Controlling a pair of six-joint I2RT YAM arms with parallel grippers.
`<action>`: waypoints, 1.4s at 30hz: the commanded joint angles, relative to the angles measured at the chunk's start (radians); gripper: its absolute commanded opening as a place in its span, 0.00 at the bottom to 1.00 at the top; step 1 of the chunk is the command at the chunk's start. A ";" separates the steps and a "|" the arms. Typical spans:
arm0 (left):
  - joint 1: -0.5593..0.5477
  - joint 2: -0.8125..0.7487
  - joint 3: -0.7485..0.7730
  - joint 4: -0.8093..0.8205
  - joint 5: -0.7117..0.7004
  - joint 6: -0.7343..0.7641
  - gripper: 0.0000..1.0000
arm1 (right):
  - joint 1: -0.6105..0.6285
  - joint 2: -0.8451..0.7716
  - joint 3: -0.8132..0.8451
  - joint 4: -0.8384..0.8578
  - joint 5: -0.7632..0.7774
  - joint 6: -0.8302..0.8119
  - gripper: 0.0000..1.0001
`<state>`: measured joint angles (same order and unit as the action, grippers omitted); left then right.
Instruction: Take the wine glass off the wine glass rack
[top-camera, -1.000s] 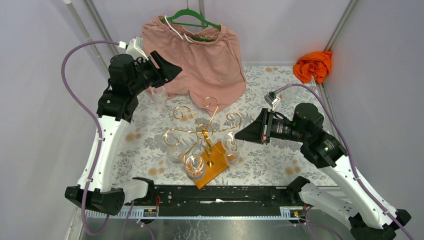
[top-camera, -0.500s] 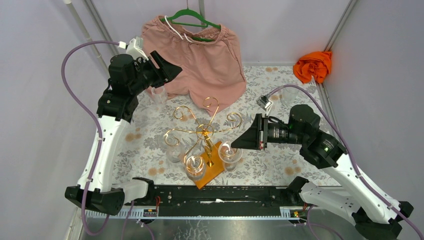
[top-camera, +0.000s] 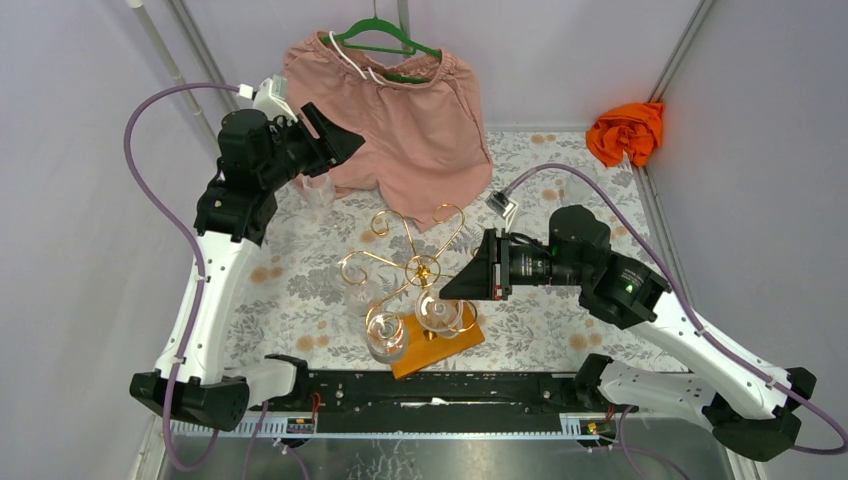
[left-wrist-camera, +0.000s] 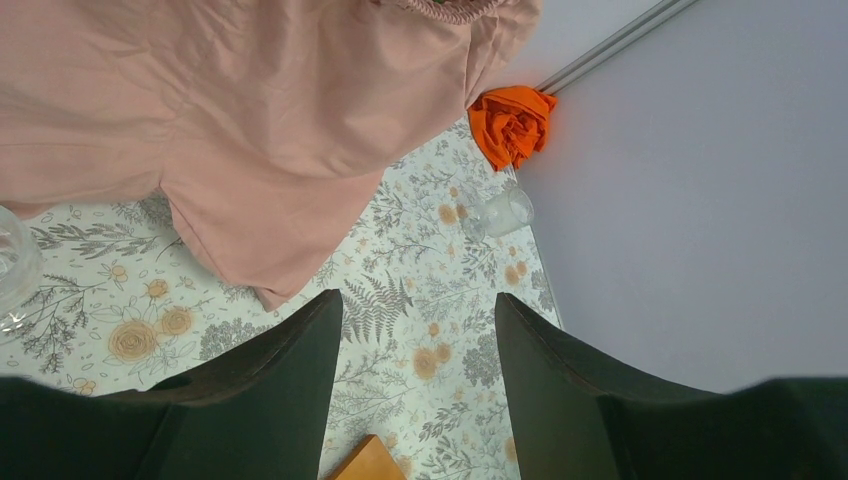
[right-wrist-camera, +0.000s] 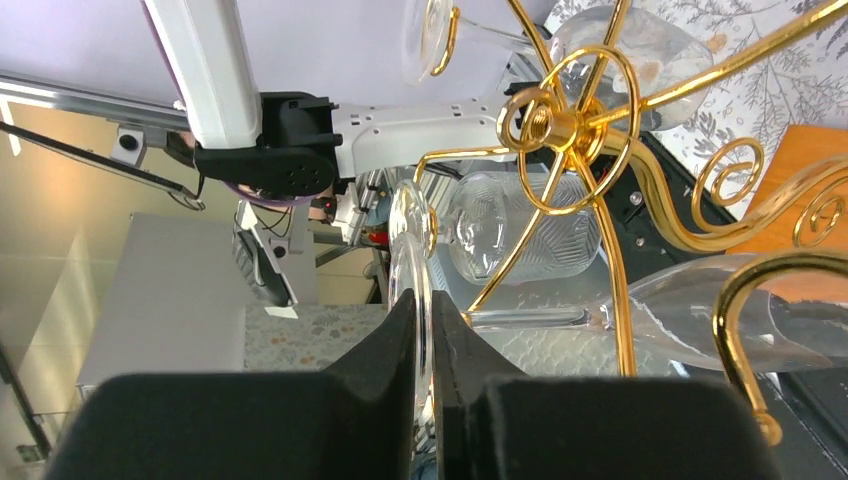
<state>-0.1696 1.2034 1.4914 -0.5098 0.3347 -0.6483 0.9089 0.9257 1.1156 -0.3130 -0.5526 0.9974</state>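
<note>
The gold wine glass rack (top-camera: 421, 268) stands in its orange-brown wooden base (top-camera: 455, 340) at the table's near middle. Three wine glasses hang upside down from its arms, two at the left (top-camera: 386, 334) and one at the right (top-camera: 440, 314). My right gripper (top-camera: 444, 291) is at the rack's right side, shut on the thin foot disc of the right glass (right-wrist-camera: 412, 235). In the right wrist view my fingertips (right-wrist-camera: 400, 318) pinch that disc, and the stem (right-wrist-camera: 530, 318) runs to the bowl (right-wrist-camera: 700, 310) past the rack's gold hub (right-wrist-camera: 548, 125). My left gripper (top-camera: 348, 140) is open and empty, raised at the far left (left-wrist-camera: 418, 300).
Pink shorts (top-camera: 400, 120) hang on a green hanger (top-camera: 385, 38) at the back. An orange cloth (top-camera: 626, 132) lies at the far right corner. A loose glass (left-wrist-camera: 497, 213) lies near it, and another glass (top-camera: 316, 190) stands below my left gripper.
My right gripper has moved left, still closed on the right glass's foot. The rack and its base have turned and shifted with it. The left arm has not moved.
</note>
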 joint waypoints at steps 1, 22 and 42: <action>-0.007 -0.022 -0.005 0.013 -0.002 0.023 0.65 | 0.014 0.002 0.063 0.038 0.071 -0.038 0.00; -0.007 -0.028 0.002 0.008 0.000 0.024 0.66 | 0.015 -0.086 0.122 -0.162 0.355 -0.122 0.00; -0.007 -0.010 -0.001 0.014 0.005 0.023 0.66 | 0.015 -0.218 0.334 -0.559 0.739 -0.184 0.00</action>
<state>-0.1696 1.1976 1.4914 -0.5121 0.3347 -0.6411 0.9165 0.7006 1.3624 -0.8173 0.0402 0.8604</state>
